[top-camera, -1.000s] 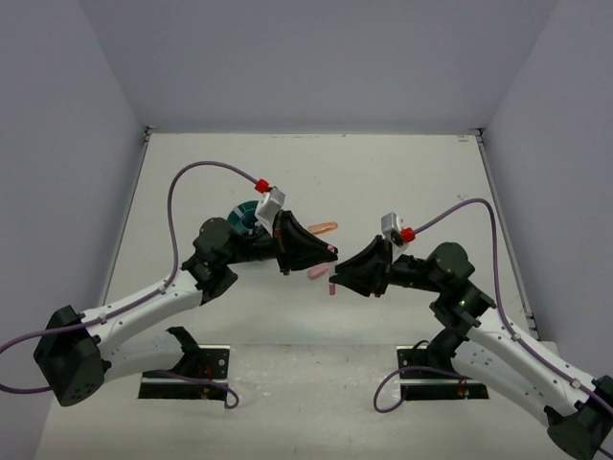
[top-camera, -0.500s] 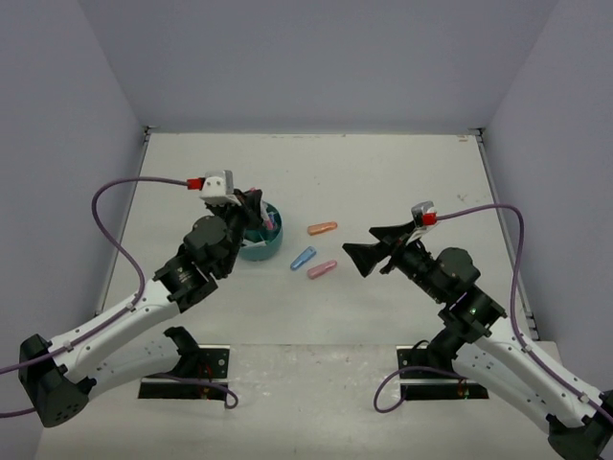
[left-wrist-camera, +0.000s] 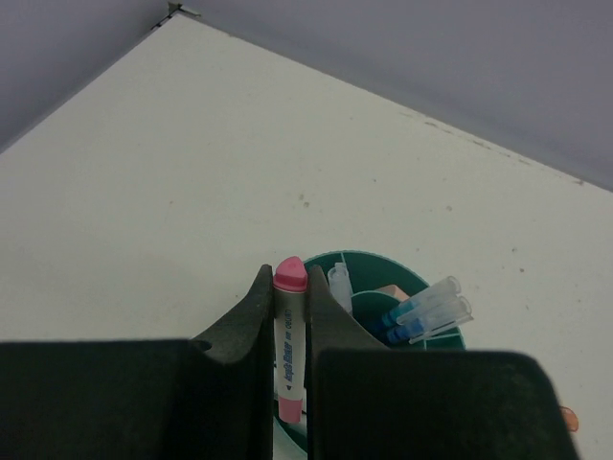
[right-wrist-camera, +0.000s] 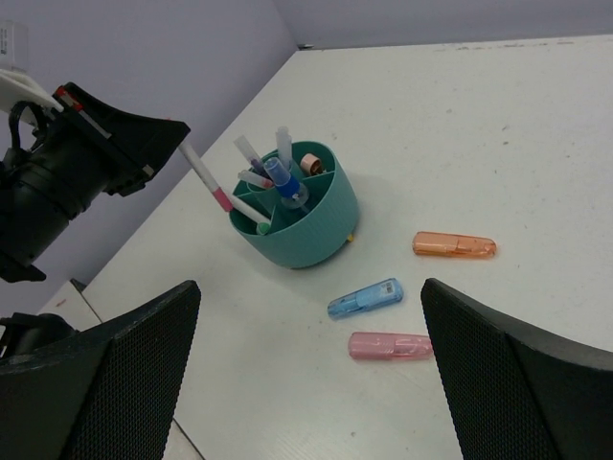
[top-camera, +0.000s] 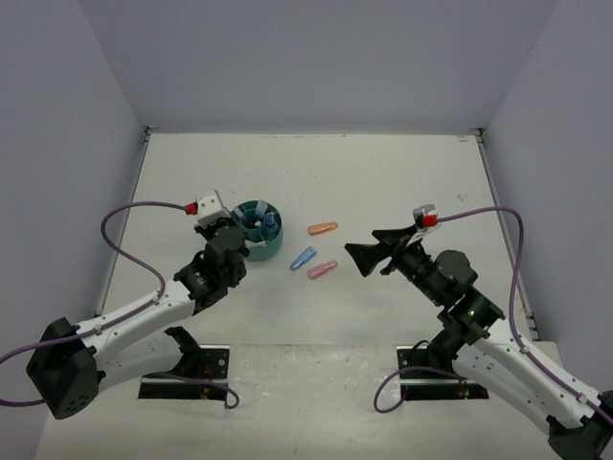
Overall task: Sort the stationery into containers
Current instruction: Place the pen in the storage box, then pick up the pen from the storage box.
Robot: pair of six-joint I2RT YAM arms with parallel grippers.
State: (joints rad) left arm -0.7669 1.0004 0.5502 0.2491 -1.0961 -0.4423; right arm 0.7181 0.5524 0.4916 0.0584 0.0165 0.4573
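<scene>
From above we see the left hand (top-camera: 238,247) just beside the round teal plastic desk organizer (top-camera: 261,252). Its wrist view shows it pinching a white pink-capped pen (left-wrist-camera: 289,369), which we judge must next drop into a compartment. The right wrist view shows the right hand (right-wrist-camera: 308,287) spread and empty.

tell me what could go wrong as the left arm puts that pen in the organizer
The pen in the left gripper points at the near rim of the teal organizer and is not clearly over a compartment. Released here it may drop outside. Pushed further, it could shove the organizer. The pens standing inside lean outward, so the new one could snag on them and end up lying across the rim.
</scene>
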